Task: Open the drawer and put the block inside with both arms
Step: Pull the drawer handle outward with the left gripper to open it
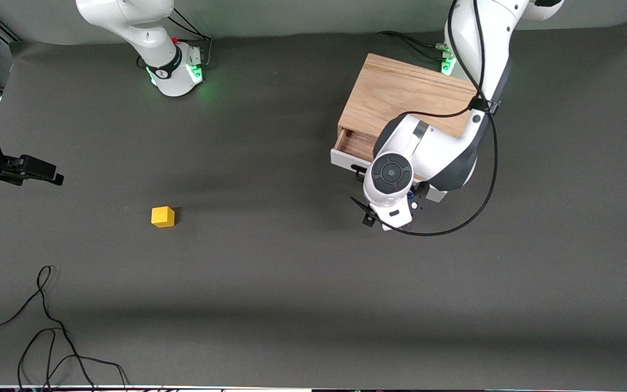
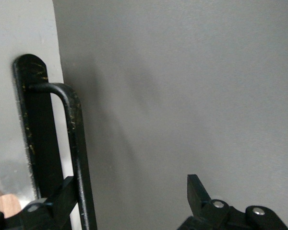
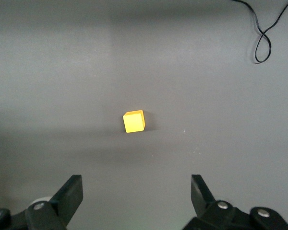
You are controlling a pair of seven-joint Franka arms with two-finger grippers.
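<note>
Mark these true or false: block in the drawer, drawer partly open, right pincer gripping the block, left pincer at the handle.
1. The block lies inside the drawer. False: it sits on the table, toward the right arm's end.
2. The drawer is partly open. True.
3. The right pincer is shut on the block. False: it is open and apart from the block.
4. The left pincer is open at the drawer's handle. True.

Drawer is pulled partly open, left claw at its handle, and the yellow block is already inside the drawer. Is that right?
Not quite. The block is not in the drawer; the front view shows it on the table, toward the right arm's end. The drawer is partly open, with the left claw at its handle.
</note>
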